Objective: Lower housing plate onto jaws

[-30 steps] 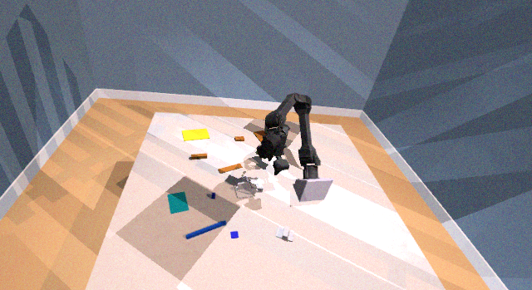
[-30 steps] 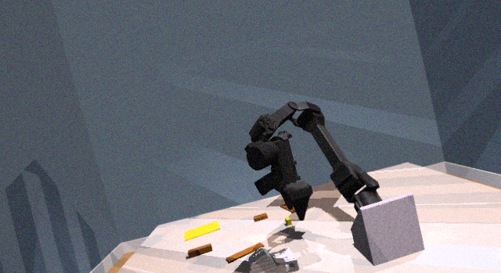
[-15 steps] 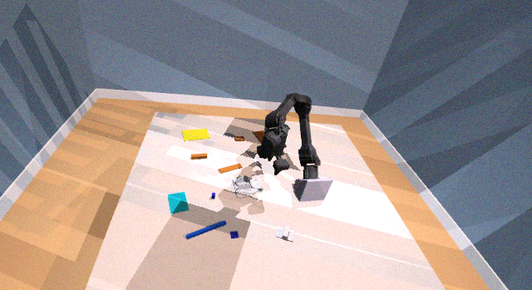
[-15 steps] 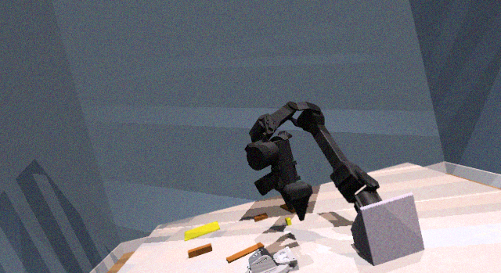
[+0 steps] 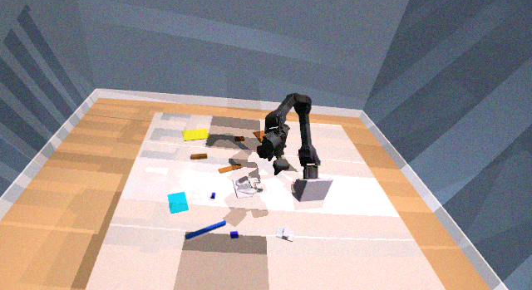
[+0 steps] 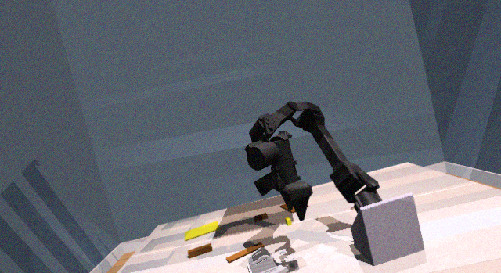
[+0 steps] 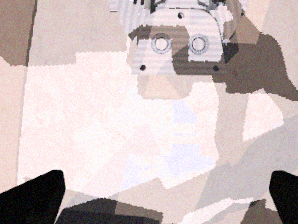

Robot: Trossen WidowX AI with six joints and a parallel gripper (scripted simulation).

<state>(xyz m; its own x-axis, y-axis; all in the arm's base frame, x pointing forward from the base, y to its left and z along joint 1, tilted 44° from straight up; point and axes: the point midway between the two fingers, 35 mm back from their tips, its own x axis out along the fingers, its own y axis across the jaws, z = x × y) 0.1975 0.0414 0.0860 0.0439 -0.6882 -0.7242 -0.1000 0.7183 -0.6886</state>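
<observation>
The pale grey assembly (image 5: 246,187) (image 6: 261,264) lies on the table, left of the arm's base. In the wrist view its near end is a flat plate (image 7: 154,61) with a rounded edge, two ringed round stubs and small dark holes. The jaws beyond it are cut off by the frame's top edge. Whether the housing plate is fully level and closed cannot be told. My gripper (image 5: 276,172) (image 6: 301,217) (image 7: 168,181) is open and empty, above the table and clear of the assembly, on its base side. Its black fingers stand wide apart in the wrist view.
A small white part (image 5: 284,234) lies in front. A blue bar (image 5: 205,230), a cyan plate (image 5: 178,203) and blue blocks lie left. An orange bar (image 5: 229,169) (image 6: 245,253) lies beside the assembly. A yellow plate (image 5: 195,135) (image 6: 201,231) and brown blocks lie farther back.
</observation>
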